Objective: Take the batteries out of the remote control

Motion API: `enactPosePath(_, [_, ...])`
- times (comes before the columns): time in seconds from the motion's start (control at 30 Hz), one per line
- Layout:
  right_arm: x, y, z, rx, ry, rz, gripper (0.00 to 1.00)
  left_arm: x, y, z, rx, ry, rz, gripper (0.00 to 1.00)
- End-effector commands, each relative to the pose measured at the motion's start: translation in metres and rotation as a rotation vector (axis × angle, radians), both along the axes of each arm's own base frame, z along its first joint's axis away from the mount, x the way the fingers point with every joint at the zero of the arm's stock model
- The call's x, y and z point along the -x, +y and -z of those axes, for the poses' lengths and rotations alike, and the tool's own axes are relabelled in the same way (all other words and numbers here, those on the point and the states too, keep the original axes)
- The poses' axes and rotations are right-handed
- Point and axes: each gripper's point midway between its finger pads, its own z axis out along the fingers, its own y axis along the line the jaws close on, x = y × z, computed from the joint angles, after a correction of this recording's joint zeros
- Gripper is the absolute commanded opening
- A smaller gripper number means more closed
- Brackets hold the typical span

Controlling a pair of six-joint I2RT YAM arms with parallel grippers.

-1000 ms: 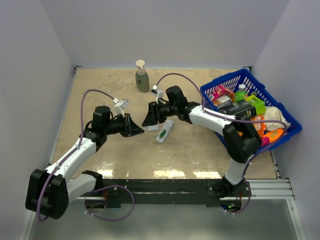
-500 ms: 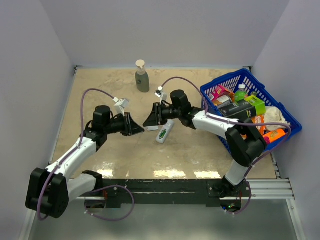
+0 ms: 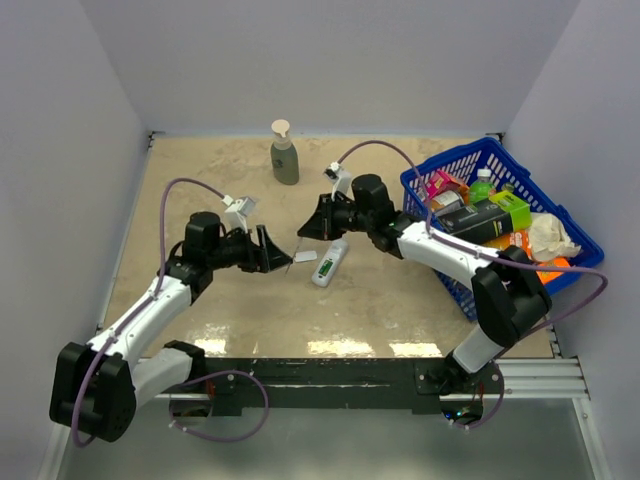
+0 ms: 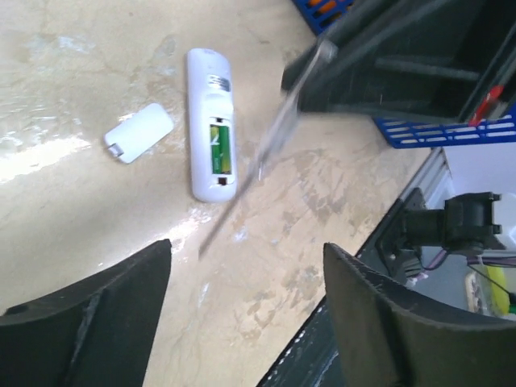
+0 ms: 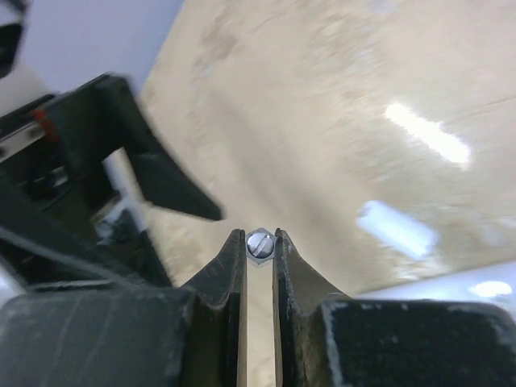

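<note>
No writing can be read. The remote control (image 4: pixel 211 125) carries a small printed label on its back, near the end far from the battery recess, but the print is too small to make out. The batteries (image 4: pixel 219 149) are green with a pale marking that is also illegible. They sit in the open recess of the remote, which lies back-up on the tabletop (image 3: pixel 220 180) between the two arms. The small white cover piece (image 4: pixel 139 133) lies flat just beside it, apart from it.

The left pincer (image 4: pixel 246 246) stands wide open, holds nothing and hovers over the tabletop near the remote. The right pincer (image 5: pixel 259 234) is closed to a narrow gap on a thin grey stick (image 4: pixel 270 133), whose hex-shaped end shows between its fingers in the right wrist view. From that grip the stick slants down past the recess end of the remote. It is blurred, and I cannot tell whether it touches the remote.

Farther back stands a soap pump bottle (image 3: pixel 285 155). At the right a blue basket (image 3: pixel 450 160) holds packaged goods whose labels cannot be read.
</note>
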Motion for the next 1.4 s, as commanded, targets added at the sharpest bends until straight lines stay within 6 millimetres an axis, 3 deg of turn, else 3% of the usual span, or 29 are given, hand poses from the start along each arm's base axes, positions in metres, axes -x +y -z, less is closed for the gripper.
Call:
enactPosePath(0.0, [-0.061,-0.048,-0.001,0.179,-0.211,0.243,0.00,-0.015,0.014,-0.019,-0.094,-0.087,-0.053,0.84])
enactPosePath(0.2, [-0.115,-0.088,-0.012,0.362,-0.364,0.472,0.00,-0.021,0.037,-0.013,-0.233,-0.088,-0.137,0.88])
enactPosePath(0.33, [-0.129,-0.106,-0.017,0.443,-0.414,0.552,0.00,-0.020,0.042,-0.004,-0.249,-0.074,-0.166,0.88])
enactPosePath(0.47, [-0.135,-0.118,-0.004,0.525,-0.420,0.580,0.00,-0.020,0.042,-0.004,-0.255,-0.071,-0.161,0.88])
enactPosePath(0.77, [-0.128,-0.119,0.017,0.550,-0.374,0.557,0.00,-0.019,0.044,-0.006,-0.255,-0.082,-0.165,0.88])
enactPosePath(1.0, [-0.106,-0.117,0.033,0.545,-0.297,0.485,0.00,-0.017,0.045,0.000,-0.260,-0.060,-0.174,0.87])
enactPosePath(1.37, [-0.086,-0.107,0.029,0.471,-0.284,0.409,0.00,-0.020,0.033,0.013,-0.182,0.004,-0.181,0.83])
